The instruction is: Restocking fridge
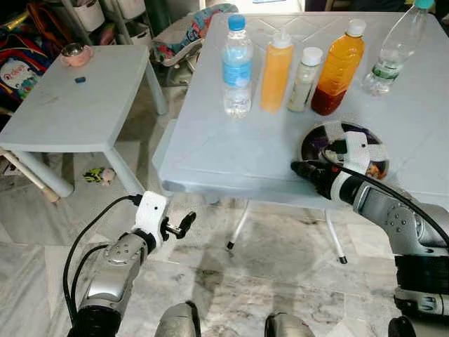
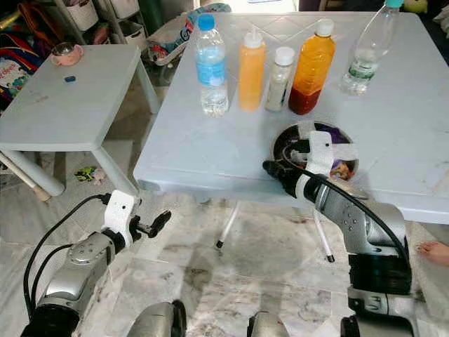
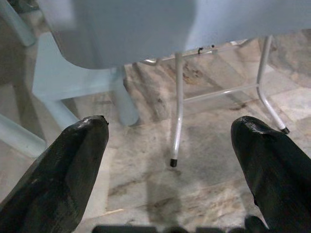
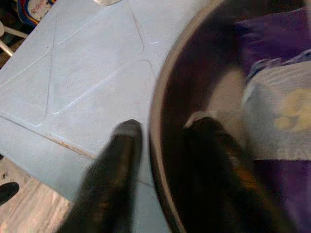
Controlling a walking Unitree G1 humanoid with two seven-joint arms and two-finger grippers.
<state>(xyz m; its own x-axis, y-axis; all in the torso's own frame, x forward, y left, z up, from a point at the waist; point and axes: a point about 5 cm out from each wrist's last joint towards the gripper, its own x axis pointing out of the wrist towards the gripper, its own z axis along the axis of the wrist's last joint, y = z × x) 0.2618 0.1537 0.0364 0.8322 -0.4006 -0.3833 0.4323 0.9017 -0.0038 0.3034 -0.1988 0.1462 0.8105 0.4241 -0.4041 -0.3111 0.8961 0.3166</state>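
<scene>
On the pale blue table a dark bowl with purple and white packets in it sits near the front edge. My right gripper straddles its near rim, one finger inside and one outside, not yet shut on the rim. Behind it in a row stand a blue-labelled water bottle, an orange squeeze bottle, a small white-capped jar, an orange juice bottle and a clear green-capped bottle. My left gripper hangs open low over the floor, in front of the table.
A lower pale table on the left carries a pink cup. A small toy lies on the marble floor beneath it. Thin metal table legs stand ahead of the left gripper. A person's foot is at the right.
</scene>
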